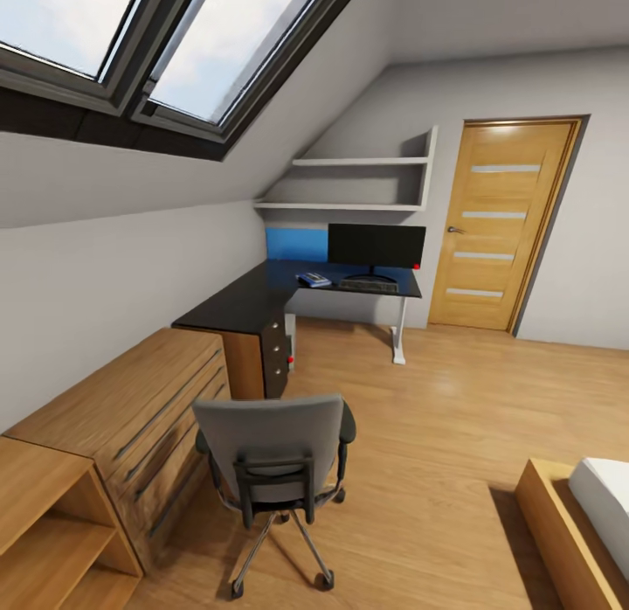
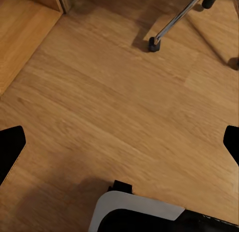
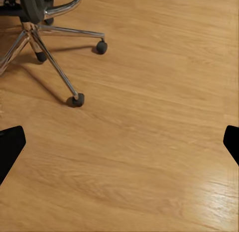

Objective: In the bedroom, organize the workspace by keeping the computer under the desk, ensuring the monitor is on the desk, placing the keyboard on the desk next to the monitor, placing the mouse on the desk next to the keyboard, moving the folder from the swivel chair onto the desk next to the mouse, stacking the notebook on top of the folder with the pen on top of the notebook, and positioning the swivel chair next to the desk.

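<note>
Both grippers' fingers spread wide, empty, over floor | swivel chair [image 1: 271,453] near me, well apart from desk [image 1: 262,295] | step: approaching chair | next: close in and reach it.

Lower centre of the head view, the swivel chair [image 1: 271,453] is grey with black armrests and chrome legs. Mid-frame, the desk [image 1: 253,297] is glossy black, its drawer unit [image 1: 276,355] black with silver knobs. The monitor [image 1: 376,245] is black with a red dot. At left the chest [image 1: 131,409] is light wood; the door [image 1: 502,225] at right is honey-toned with pale stripes. The floor [image 3: 149,142] shows warm wood grain.
</note>
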You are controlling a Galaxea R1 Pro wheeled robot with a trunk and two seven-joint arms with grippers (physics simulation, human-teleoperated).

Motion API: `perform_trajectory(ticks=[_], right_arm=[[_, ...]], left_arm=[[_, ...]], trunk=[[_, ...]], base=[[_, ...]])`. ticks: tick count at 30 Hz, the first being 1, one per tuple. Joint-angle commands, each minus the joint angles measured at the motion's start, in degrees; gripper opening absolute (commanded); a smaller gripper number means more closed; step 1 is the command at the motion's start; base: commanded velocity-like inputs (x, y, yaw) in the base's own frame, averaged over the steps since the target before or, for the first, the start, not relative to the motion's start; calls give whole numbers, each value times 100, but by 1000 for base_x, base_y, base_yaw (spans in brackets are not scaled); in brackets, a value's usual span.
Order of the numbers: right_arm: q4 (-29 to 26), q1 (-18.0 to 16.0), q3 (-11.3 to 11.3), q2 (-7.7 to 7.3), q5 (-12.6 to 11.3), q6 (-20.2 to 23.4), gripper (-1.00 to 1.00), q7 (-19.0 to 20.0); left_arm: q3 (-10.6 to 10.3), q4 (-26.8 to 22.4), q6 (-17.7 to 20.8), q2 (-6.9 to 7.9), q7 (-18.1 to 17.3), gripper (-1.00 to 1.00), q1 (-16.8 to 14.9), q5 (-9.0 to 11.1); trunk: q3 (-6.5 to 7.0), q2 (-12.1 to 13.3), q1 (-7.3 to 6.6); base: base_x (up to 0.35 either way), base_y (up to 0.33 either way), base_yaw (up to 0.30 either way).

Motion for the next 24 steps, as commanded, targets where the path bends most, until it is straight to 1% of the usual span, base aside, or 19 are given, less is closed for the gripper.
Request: perform_trajectory(ticks=[1, 7, 14, 18, 24], right_arm=[[1, -4, 49, 1, -3, -7, 100, -54], [1, -4, 49, 8, -10, -6, 100, -54], [1, -4, 47, 2, -5, -9, 100, -54], [1, -4, 42, 0, -4, -6, 100, -54], [1, -4, 40, 1, -3, -5, 100, -54]], left_arm=[[6, -7, -4, -3, -8, 100, 1, 27], [7, -4, -4, -3, -12, 100, 1, 27], [10, -3, 2, -3, -13, 100, 1, 27], [10, -3, 3, -3, -13, 100, 1, 31], [10, -3, 4, -3, -14, 100, 1, 33]], trunk=[[-7, -5, 4], [-7, -5, 4], [-7, -5, 4], [-7, -5, 4], [-7, -5, 4]], base=[[275, 192, 0], [232, 139, 0], [58, 30, -28], [14, 7, -172], [1, 1, -252]])
